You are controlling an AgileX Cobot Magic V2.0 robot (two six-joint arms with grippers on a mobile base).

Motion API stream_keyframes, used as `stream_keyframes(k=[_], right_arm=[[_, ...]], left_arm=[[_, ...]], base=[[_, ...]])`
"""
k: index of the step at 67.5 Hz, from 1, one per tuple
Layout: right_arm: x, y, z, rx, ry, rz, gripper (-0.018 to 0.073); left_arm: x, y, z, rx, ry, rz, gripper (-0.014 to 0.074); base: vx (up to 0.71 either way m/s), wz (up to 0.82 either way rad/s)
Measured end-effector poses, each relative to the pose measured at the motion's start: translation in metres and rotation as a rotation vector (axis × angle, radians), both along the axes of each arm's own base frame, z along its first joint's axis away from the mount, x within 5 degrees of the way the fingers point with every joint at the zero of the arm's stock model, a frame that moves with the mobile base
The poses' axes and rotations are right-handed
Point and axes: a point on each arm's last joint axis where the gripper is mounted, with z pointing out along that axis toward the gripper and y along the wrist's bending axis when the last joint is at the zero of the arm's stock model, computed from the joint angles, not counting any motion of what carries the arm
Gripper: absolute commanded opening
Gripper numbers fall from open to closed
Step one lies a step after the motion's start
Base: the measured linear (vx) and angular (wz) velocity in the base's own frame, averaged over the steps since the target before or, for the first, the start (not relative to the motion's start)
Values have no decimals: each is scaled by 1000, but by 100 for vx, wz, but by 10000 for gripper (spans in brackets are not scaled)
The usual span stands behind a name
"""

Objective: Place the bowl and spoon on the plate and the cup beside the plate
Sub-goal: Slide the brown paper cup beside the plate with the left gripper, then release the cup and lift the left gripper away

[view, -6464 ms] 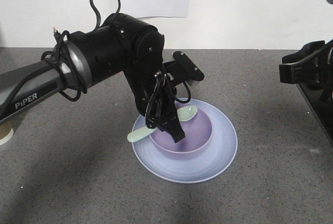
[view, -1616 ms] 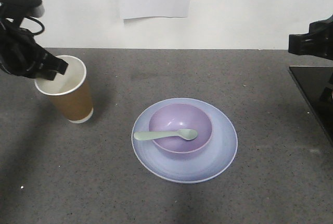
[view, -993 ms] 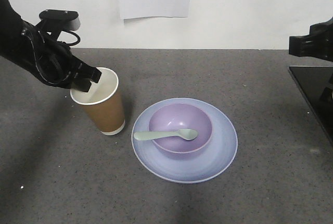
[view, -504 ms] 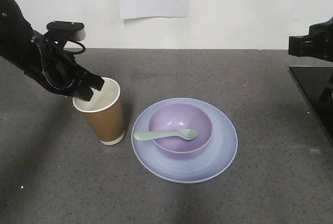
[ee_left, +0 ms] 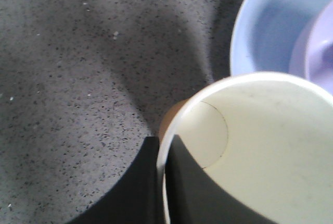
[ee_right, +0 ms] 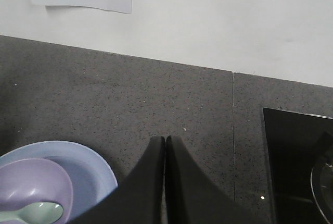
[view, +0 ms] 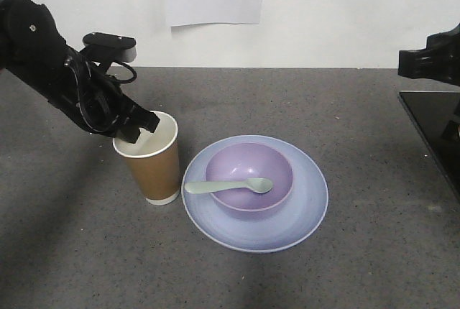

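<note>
The bowl (view: pixel 249 177) and spoon (view: pixel 228 186) are sitting on the plate (view: pixel 302 212), while the left gripper (view: pixel 136 128) is pinching the cup (view: pixel 152 159) rim just beside it, awaiting release; the right gripper (ee_right: pixel 165 146) is idling closed.

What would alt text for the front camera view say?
A black robot gripper pinches the rim of a brown paper cup standing beside a pale blue plate. On the plate sits a purple bowl with a mint-green spoon resting across it.
</note>
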Motion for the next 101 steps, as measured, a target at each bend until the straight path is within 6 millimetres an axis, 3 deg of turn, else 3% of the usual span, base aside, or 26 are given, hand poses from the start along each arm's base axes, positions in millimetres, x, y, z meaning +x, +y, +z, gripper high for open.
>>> stream_keyframes(k=[19,43,53,76,101], right_arm=[[0,0,-1,-2,7,-3,-11],[0,0,-1,-1,8,-3,-11],[0,0,-1,-1,9,-3,-11],[-1,0,-1,-1,15,-5,-11],[-1,0,-1,2,18,-5,-11]], left_arm=[[1,0,-1,-3,5,25,36],[2,1,-12,26,54,19,282],[2,1,-12,26,54,18,346],[3,-2,-9,-9,53,24,347],[10,-5,33,-46,-43,12,347]], base=[[0,0],[0,0],[0,0],[0,0],[0,0]])
